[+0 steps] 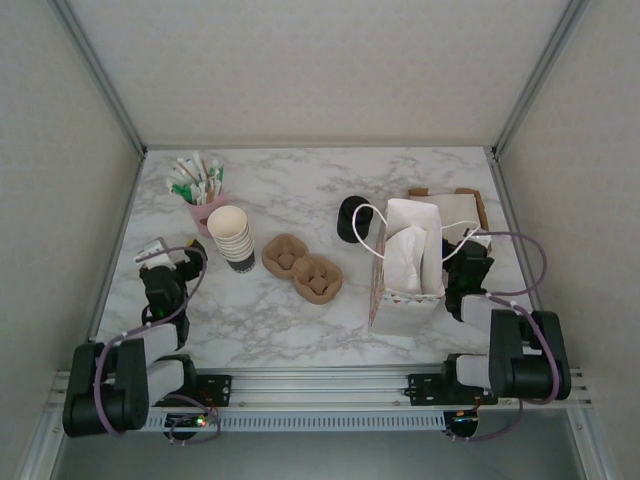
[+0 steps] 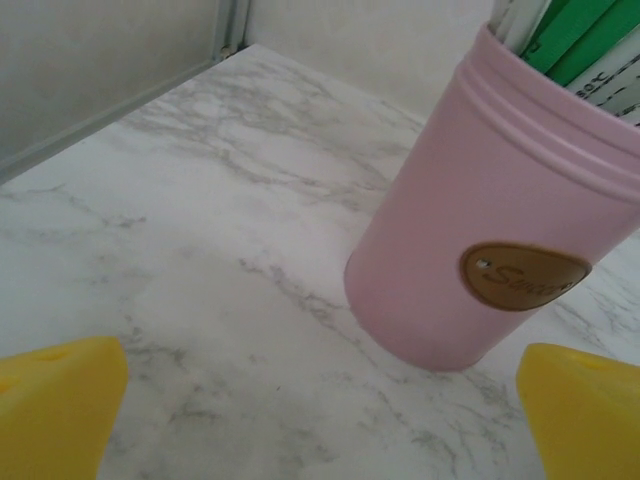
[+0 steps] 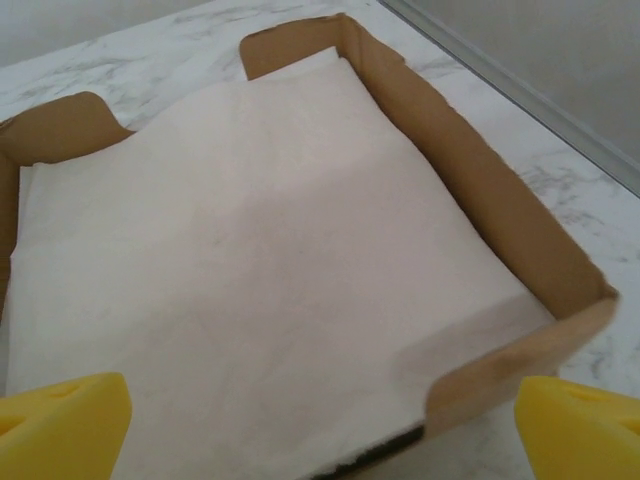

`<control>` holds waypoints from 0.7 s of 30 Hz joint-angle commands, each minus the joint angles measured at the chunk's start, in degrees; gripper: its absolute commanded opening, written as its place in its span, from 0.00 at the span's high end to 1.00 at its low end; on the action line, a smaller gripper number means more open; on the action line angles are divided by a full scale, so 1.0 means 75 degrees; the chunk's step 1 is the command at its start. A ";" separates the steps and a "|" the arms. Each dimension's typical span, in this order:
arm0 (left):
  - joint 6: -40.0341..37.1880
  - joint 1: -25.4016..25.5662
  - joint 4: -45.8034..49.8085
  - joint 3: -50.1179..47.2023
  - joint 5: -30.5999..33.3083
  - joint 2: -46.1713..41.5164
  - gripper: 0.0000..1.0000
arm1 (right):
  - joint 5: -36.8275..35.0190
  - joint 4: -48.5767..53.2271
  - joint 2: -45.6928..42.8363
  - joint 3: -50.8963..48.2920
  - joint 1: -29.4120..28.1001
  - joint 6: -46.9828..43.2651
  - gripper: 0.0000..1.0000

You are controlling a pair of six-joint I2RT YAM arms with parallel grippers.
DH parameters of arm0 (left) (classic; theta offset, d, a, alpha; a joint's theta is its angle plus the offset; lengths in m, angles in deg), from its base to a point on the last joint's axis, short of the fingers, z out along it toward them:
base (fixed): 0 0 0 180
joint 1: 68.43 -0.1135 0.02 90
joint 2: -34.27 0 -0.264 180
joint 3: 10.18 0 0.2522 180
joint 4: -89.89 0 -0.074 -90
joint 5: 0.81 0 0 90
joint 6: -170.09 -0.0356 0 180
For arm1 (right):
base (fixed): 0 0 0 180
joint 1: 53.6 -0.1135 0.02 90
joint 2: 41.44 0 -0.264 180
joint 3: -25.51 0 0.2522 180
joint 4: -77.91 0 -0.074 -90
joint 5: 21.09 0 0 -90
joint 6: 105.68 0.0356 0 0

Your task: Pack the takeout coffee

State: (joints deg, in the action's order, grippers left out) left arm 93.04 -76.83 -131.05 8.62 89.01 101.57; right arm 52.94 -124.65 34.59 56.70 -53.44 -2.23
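Both wide open and empty, my left gripper (image 1: 160, 258) and right gripper (image 1: 468, 245) are moving; the takeout coffee (image 1: 352, 220) stands upright mid-table, nearer my right (the paper bag (image 1: 405, 275) stands between).

Black-lidded takeout coffee (image 1: 352, 218); pink canister (image 2: 480, 230); grey-veined marbled table (image 1: 280, 180).

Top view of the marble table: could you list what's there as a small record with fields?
Left side: pink holder of packets, stack of paper cups
Middle: pulp two-cup carrier
Coffee: takeout coffee, black lid, left of the bag
Right side: open white paper bag; cardboard tray of napkins behind it
Pincers: left pincer and right pincer open, holding nothing
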 commanded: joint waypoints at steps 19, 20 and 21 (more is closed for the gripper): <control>-0.1058 0.0453 -0.3203 0.0410 0.0004 0.2145 0.00 | 0.0274 -0.1824 0.0190 -0.0273 -0.0340 -0.0904 0.01; -0.1057 0.0448 -0.3212 0.0415 0.0010 0.2149 0.01 | 0.0297 -0.1907 0.0160 -0.0339 -0.0338 -0.0911 0.01; -0.1053 0.0450 -0.3220 0.0406 0.0013 0.2157 0.00 | 0.0370 -0.1997 0.0146 -0.0381 -0.0340 -0.0935 0.01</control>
State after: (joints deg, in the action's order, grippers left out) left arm 85.98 -73.75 -150.54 12.32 88.92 117.31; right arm 55.10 -134.59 36.84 55.52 -55.73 -7.65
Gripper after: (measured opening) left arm 0.996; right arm 0.988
